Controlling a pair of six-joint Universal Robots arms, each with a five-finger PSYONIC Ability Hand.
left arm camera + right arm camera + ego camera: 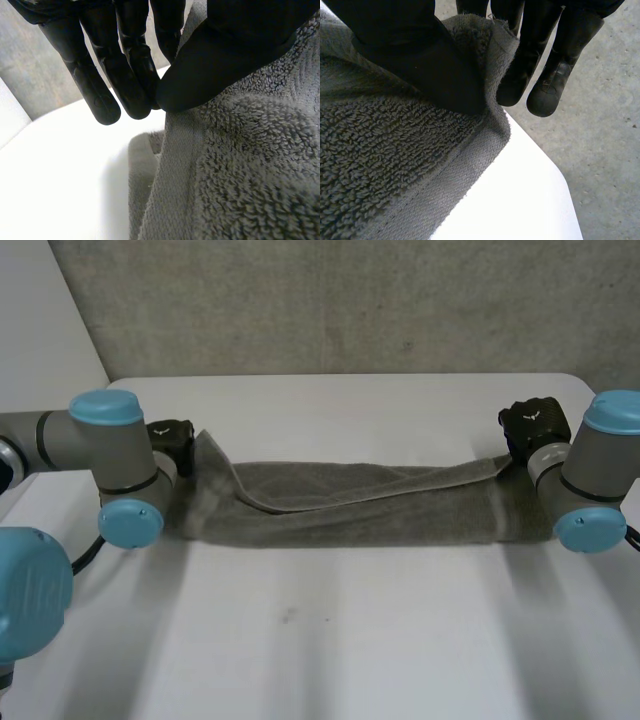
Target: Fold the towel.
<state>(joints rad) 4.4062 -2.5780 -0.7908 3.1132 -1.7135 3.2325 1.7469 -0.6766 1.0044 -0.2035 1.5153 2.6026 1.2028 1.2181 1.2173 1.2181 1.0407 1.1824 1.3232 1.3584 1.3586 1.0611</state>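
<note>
Grey and fluffy, the towel (350, 508) lies in a long strip across the white table (330, 640). One long edge is lifted and hangs slack between the two arms. The left hand (225, 55) pinches the towel's left end between thumb and fingers. The right hand (420, 60) pinches the right end the same way, near the table's corner.

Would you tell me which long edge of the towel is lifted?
The towel edge strung from left hand to right hand, sagging midway; the nearer edge lies flat on the table.
</note>
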